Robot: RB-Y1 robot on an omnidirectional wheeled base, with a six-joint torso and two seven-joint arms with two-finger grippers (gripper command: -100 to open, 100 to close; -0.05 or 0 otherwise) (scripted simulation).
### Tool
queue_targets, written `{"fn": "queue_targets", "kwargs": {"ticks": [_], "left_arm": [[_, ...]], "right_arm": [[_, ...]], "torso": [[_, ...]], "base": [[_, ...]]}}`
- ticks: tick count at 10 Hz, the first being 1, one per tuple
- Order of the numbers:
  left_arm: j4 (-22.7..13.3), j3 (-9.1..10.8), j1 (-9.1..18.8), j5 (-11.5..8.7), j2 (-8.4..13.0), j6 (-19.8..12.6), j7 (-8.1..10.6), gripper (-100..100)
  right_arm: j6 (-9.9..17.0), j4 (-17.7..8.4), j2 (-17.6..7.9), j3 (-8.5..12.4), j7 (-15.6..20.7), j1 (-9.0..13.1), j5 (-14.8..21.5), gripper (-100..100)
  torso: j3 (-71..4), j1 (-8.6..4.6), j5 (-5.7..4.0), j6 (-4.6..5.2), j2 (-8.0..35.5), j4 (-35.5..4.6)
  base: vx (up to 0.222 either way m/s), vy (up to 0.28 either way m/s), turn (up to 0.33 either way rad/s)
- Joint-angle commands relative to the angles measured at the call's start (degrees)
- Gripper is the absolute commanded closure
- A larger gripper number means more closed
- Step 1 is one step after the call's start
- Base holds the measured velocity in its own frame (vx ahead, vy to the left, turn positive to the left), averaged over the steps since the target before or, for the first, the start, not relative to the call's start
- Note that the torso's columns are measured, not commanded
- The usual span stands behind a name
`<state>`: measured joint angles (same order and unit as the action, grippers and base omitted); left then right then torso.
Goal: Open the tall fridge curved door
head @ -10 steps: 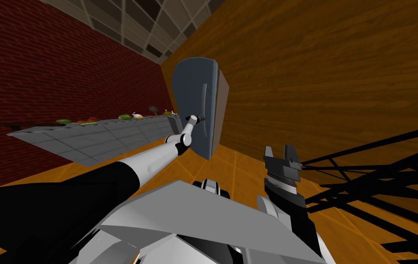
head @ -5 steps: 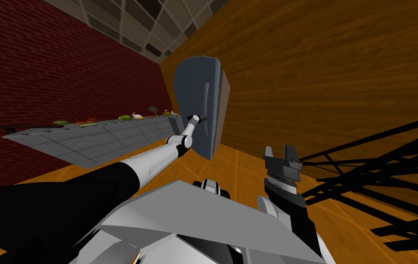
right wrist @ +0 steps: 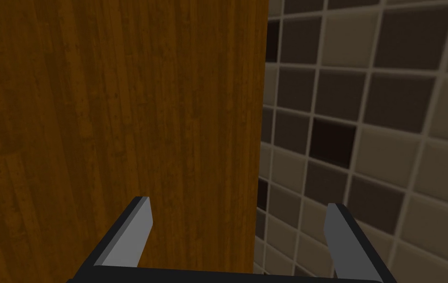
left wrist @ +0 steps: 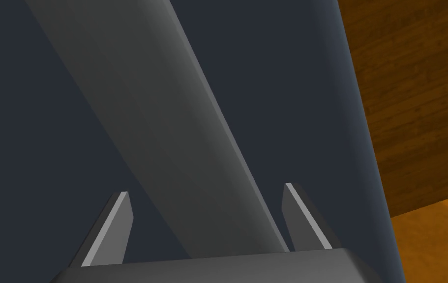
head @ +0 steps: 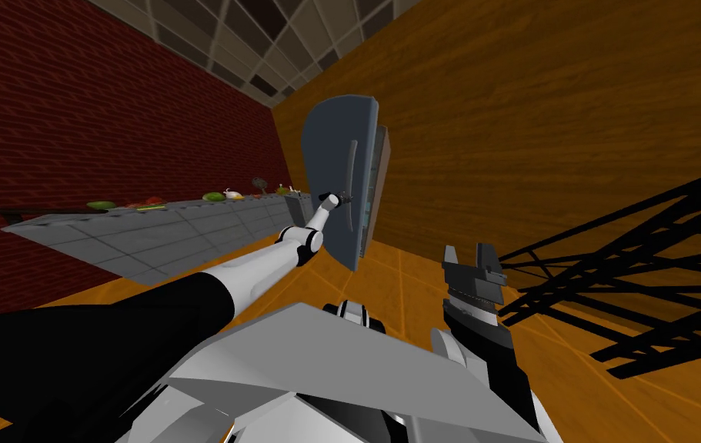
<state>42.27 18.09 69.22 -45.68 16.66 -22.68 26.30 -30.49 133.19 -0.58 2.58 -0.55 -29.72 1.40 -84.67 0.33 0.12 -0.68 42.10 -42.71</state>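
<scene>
At the dark blue-grey curved fridge door (head: pixel 325 161), left gripper (left wrist: pixel 204 188) straddles its long grey handle (left wrist: pixel 159 113), released, apparently to hook it outward.

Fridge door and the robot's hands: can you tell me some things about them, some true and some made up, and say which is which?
1. The fridge door is dark blue-grey. True.
2. The left gripper has one finger on each side of the door's handle. True.
3. The handle is bright red. False: it is grey.
4. The other gripper grips the handle too. False: the right gripper is open near the robot's chest, holding nothing.
5. On the counter lie small green and red things. True.
</scene>
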Motion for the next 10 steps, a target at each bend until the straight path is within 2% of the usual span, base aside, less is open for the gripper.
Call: {"fn": "queue_targets", "kwargs": {"ticks": [1,2,3,4,5,6,7,8,9,10], "left_arm": [[0.3,-4.61,0.8,-1.1,1.2,1.9,3.43,100],[0.7,-6.48,0.6,-2.2,1.3,2.8,6.14,100],[0.7,-8.30,0.6,-2.2,1.3,2.8,6.66,100],[0.7,-9.68,0.6,-2.2,1.3,2.8,6.66,100],[1.1,-12.03,0.5,-3.3,1.3,3.6,9.12,100],[1.1,-13.66,0.5,-3.3,1.3,3.6,9.89,100],[1.1,-14.27,0.5,-3.3,1.3,3.6,9.89,100],[1.5,-16.68,0.3,-4.4,1.4,4.5,12.66,100],[1.5,-18.38,0.3,-4.4,1.4,4.5,13.12,100],[1.5,-18.86,0.3,-4.4,1.4,4.5,13.12,100]], "right_arm": [[0.0,0.0,0.0,0.0,0.0,0.0,0.0,0],[0.0,0.0,0.0,0.0,0.0,0.0,0.0,0],[0.0,0.0,0.0,0.0,0.0,0.0,0.0,0],[0.0,0.0,0.0,0.0,0.0,0.0,0.0,0],[0.0,0.0,0.0,0.0,0.0,0.0,0.0,0],[0.0,0.0,0.0,0.0,0.0,0.0,0.0,0],[0.0,0.0,0.0,0.0,0.0,0.0,0.0,0],[0.0,0.0,0.0,0.0,0.0,0.0,0.0,0],[0.0,0.0,0.0,0.0,0.0,0.0,0.0,0],[0.0,0.0,0.0,0.0,0.0,0.0,0.0,0]], "torso": [[-0.1,0.17,0.01,0.17,0.0,0.1],[0.0,0.19,0.03,0.21,0.1,0.1],[0.2,0.52,0.13,0.26,0.4,0.2],[0.1,0.28,0.10,0.19,0.2,0.1],[-0.1,-0.25,-0.07,0.18,-0.2,0.2],[0.0,-0.05,-0.08,0.35,0.0,0.2],[0.1,0.05,-0.02,0.40,0.2,0.2],[0.1,-0.21,-0.07,0.40,0.1,0.3],[0.2,0.02,-0.03,0.54,0.4,0.4],[0.3,-0.14,-0.06,0.61,0.4,0.4]], "base": [[-0.136,0.198,-0.053],[-0.209,0.310,-0.074],[-0.144,0.270,-0.073],[-0.047,0.096,-0.003],[-0.093,0.159,-0.031],[-0.110,0.197,-0.047],[-0.070,0.109,-0.015],[-0.166,0.204,-0.040],[-0.143,0.227,-0.046],[-0.065,0.118,-0.003]]}}
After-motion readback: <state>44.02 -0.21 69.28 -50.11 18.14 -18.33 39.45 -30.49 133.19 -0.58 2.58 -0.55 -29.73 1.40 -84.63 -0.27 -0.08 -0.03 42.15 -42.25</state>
